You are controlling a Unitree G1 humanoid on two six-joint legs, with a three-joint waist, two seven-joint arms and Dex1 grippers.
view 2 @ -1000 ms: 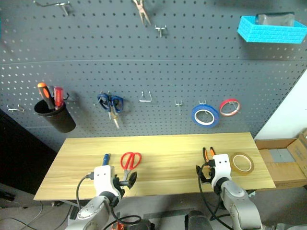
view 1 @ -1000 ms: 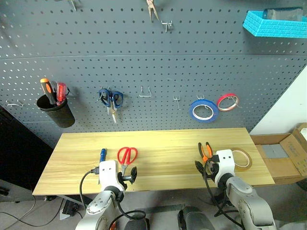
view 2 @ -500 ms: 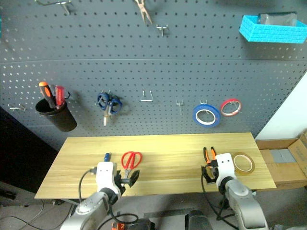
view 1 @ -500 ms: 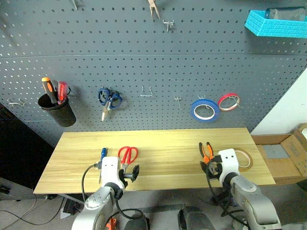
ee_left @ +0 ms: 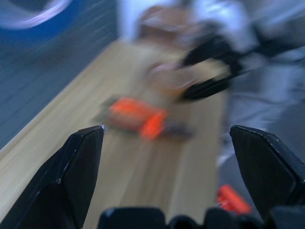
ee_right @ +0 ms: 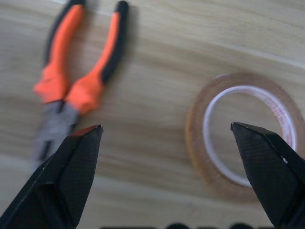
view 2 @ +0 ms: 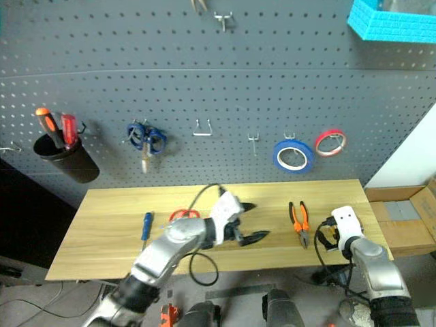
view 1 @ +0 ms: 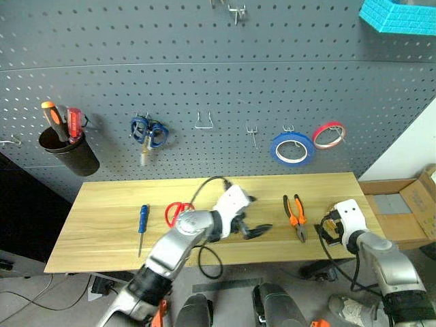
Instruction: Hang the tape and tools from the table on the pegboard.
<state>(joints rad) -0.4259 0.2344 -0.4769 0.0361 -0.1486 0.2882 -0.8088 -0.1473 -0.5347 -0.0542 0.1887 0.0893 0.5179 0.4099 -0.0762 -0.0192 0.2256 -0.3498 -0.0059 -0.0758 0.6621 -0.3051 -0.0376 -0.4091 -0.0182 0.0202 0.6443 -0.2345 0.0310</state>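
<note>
On the long table of light yellowish grained wood (view 1: 102,218), going left to right, lie the small slim blue-handled screwdriver (view 1: 142,225), the red-handled scissors (view 1: 174,213) partly behind the left arm, the orange-and-black-handled pliers (view 1: 295,216) and, at the right end under the right wrist, the yellow-tan ring of tape with its wide hole (ee_right: 245,153); nothing from the table hangs yet on the large dark grey perforated pegboard (view 1: 204,88). The left gripper (view 1: 253,229) is stretched across mid-table toward the pliers, jaws apart and empty. The right gripper (ee_right: 171,191) hovers over the pliers and tape, fingers spread, holding nothing. The tape lies flat, thin-walled, so I judge it best to bring one finger down into the hole and one outside the rim, pinch the wall, then lift it clear of the pliers before carrying it to a free metal hook (view 1: 204,122).
</note>
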